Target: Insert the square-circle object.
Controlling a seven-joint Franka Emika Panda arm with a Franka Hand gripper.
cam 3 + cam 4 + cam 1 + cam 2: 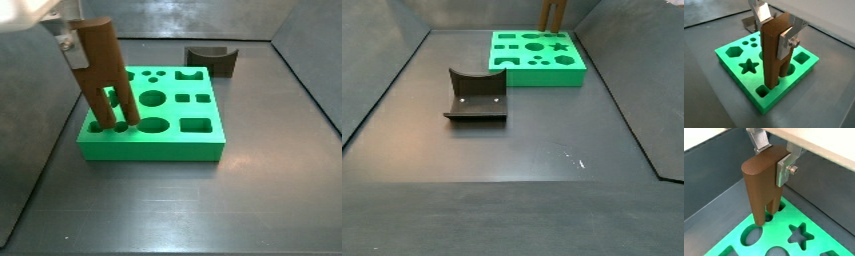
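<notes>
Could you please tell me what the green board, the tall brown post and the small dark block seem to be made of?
The green board looks like matte moulded or printed plastic: even colour, crisp cut-outs. The tall brown post, held upright in the gripper over the board's corner, has a smooth brown surface with a soft sheen, probably plastic, possibly wood. The small dark block, on the floor apart from the board, looks like dull dark plastic.

No legible text or markings

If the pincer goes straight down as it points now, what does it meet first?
The pincer holds the two-pronged brown post, whose prongs would probably first enter or strike the green board; depth is unclear.
</notes>
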